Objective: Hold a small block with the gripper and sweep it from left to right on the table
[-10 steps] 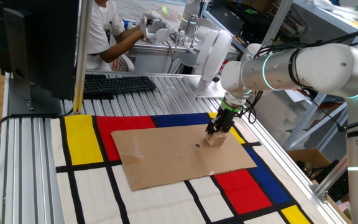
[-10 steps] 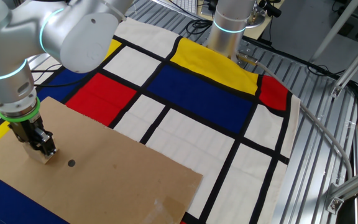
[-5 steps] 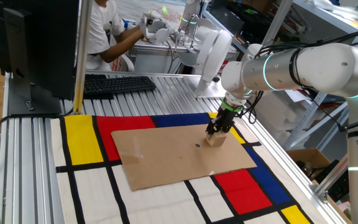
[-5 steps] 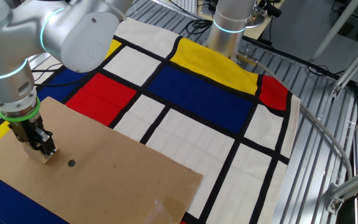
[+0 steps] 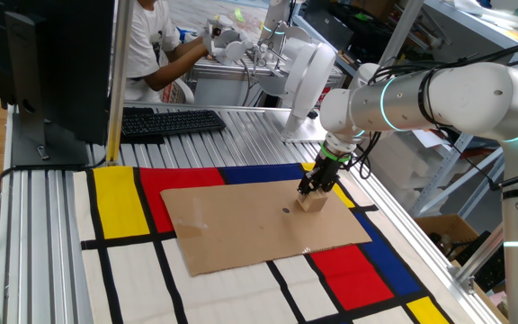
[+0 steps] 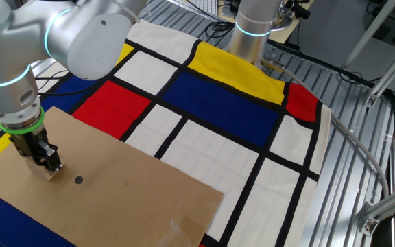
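Observation:
The small block (image 5: 311, 202) is a tan wooden cube resting on the brown cardboard sheet (image 5: 241, 225) near its right end; in the other fixed view the small block (image 6: 46, 174) sits at the sheet's left. The black gripper (image 5: 314, 191) with its green ring points straight down and is shut on the block's top. From the other side, the gripper (image 6: 45, 162) clasps the cube with a finger on either face. A small dark dot (image 6: 79, 180) marks the cardboard just beside the block. The table (image 5: 43, 225) is slatted aluminium under a coloured mat (image 6: 211, 96).
A black keyboard (image 5: 169, 121) and a monitor (image 5: 52, 63) stand at the table's far left. A person (image 5: 156, 45) works behind them. A second white arm base (image 6: 252, 27) stands on the mat's far edge. Metal frame rails (image 6: 362, 158) run along the side.

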{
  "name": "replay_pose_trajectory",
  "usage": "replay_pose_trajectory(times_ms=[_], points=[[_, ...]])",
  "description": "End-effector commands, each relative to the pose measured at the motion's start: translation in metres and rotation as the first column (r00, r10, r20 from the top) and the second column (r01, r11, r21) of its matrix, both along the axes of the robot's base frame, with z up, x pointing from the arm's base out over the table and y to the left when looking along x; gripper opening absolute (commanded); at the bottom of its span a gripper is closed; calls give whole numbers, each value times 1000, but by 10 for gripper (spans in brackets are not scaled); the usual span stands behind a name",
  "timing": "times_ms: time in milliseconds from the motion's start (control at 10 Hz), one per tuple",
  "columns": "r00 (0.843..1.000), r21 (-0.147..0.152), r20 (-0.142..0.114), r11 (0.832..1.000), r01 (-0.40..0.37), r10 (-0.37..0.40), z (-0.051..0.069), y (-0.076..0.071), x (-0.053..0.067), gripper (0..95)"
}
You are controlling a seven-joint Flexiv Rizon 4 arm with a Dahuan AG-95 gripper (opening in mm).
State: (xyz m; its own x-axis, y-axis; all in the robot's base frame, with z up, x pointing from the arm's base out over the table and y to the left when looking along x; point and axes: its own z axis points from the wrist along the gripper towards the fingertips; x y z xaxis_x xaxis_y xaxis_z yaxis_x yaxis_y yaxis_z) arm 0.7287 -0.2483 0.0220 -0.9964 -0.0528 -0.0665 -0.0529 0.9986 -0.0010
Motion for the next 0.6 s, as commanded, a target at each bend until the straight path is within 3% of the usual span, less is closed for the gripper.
replay_pose_trajectory(times_ms=[100, 600], points=[[1000, -10, 0, 1000, 1, -1, 0, 0, 0, 0], [1000, -14, 1, 1000, 3, -3, 0, 0, 0, 0]])
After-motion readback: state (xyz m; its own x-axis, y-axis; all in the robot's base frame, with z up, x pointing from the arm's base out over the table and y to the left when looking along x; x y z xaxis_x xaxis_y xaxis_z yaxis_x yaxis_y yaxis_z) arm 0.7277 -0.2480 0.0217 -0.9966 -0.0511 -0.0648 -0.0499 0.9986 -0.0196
